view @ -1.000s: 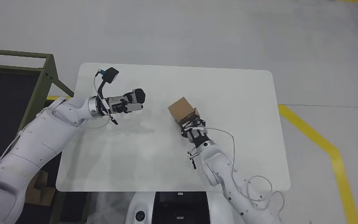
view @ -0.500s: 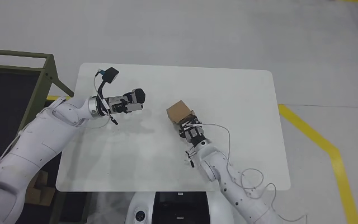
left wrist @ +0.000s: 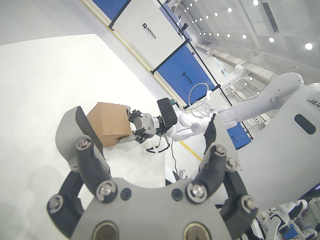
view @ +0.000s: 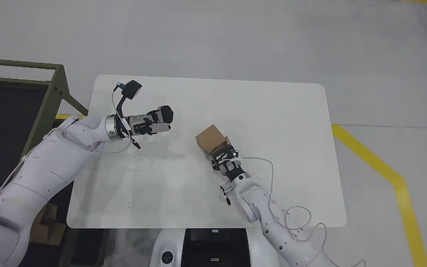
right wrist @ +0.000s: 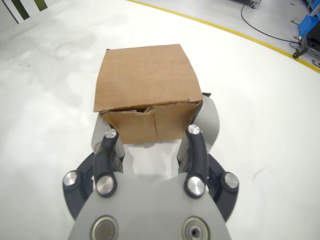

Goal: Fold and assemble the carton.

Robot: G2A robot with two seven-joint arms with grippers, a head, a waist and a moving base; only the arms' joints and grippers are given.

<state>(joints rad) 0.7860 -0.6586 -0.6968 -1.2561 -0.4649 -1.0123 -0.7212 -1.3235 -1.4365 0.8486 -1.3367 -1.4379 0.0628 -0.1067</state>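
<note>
Top view, far left of frame: green metal frame [view: 59, 79] off the worktop's edge, not in play.

Left-centre of frame: left hand [view: 164, 113] hangs above the white worktop [view: 287, 110], jaws spread wide, nothing in them. Its wrist view looks between the open jaws straight at the carton. Judged: parked facing the work, ready to take the far end or press a flap once the carton is offered.

Centre of frame: carton [view: 212, 136], small, brown, box-shaped, apparently resting on the worktop, well apart from the left hand. In the right wrist view its upper face is closed and flat. The end facing that camera has a ragged, slightly gaping seam where the cardboard edges meet unevenly. Judged: that end is not yet properly closed.

Just right of centre: right hand [view: 224, 153] clamps the carton's near end, one of its fingers [right wrist: 209, 116] against each side wall. Judged: the side grip steadies the box and keeps the walls square while leaving the upper face and far end free for the other hand.

Risk, judged: thin cardboard may buckle if squeezed harder, and the torn seam could catch.

Far right of frame: yellow floor line [view: 373, 157] beyond the worktop.
</note>
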